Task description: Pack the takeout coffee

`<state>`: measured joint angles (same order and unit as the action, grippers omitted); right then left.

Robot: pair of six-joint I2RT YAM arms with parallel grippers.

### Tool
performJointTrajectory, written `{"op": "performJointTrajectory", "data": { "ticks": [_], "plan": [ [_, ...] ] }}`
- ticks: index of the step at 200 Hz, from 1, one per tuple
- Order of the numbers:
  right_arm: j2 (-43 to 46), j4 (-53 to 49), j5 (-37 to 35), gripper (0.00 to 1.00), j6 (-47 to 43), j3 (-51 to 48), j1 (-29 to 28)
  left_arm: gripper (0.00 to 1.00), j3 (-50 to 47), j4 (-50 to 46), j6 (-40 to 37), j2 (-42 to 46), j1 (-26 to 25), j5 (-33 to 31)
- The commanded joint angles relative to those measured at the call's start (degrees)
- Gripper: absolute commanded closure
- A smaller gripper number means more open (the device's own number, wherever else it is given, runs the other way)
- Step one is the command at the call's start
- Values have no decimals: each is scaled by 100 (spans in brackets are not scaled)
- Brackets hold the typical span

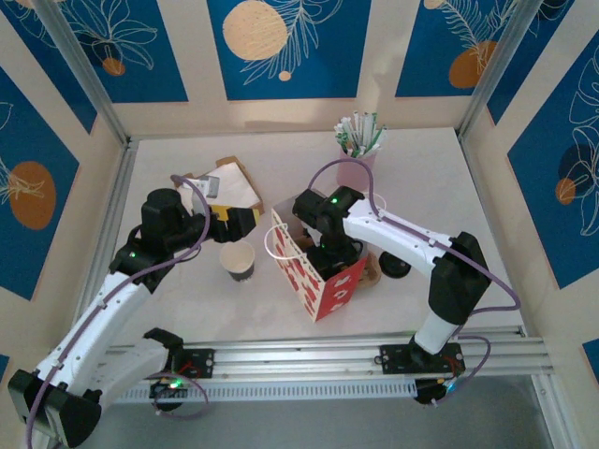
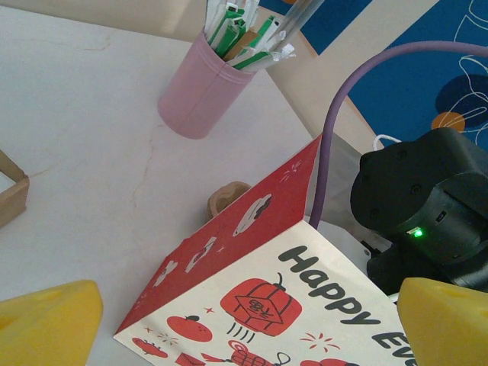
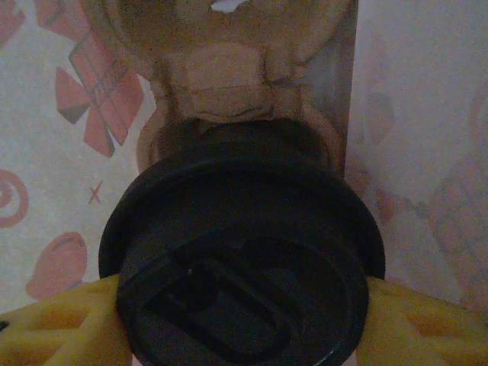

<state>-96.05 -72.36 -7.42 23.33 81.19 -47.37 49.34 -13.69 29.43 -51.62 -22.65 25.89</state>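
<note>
Right wrist view: my right pincer (image 3: 244, 324) is clamped on the lidded cup (image 3: 244, 252), a yellow finger (image 3: 53, 324) pressed against each side just under the black lid. The cup hangs inside the bag (image 1: 323, 285), with printed paper walls on both sides, and the brown carrier (image 3: 229, 76) lies at the bottom of the bag beyond the cup. I cannot tell whether the cup touches the carrier.

From the top view, my right arm reaches over from the right and dips into the open mouth of the bag, which stands upright near the middle of the table (image 1: 421, 187). A loose lid (image 1: 394, 268) lies on the table just to the right of the bag.

My left pincer (image 1: 234, 224) is spread wide and grips nothing. It hovers left of the bag, high over the table, where an open cup (image 1: 238, 260) stands upright. In the left wrist view, its yellow fingers frame the bag's printed side. Past the bag stands a pink holder (image 2: 200, 95) full of straws (image 2: 244, 30). Some cardboard (image 1: 234, 187) lies behind my left pincer.
</note>
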Motion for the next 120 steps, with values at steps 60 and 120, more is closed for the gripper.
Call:
{"op": "performJointTrajectory", "data": {
  "ticks": [60, 120],
  "plan": [
    [-424, 467, 276, 42, -61, -445, -9, 1, 111, 175, -144, -13, -65, -5],
    [-518, 573, 320, 42, -85, -535, 25, 1, 128, 180, -162, -24, -67, 3]
  ]
}}
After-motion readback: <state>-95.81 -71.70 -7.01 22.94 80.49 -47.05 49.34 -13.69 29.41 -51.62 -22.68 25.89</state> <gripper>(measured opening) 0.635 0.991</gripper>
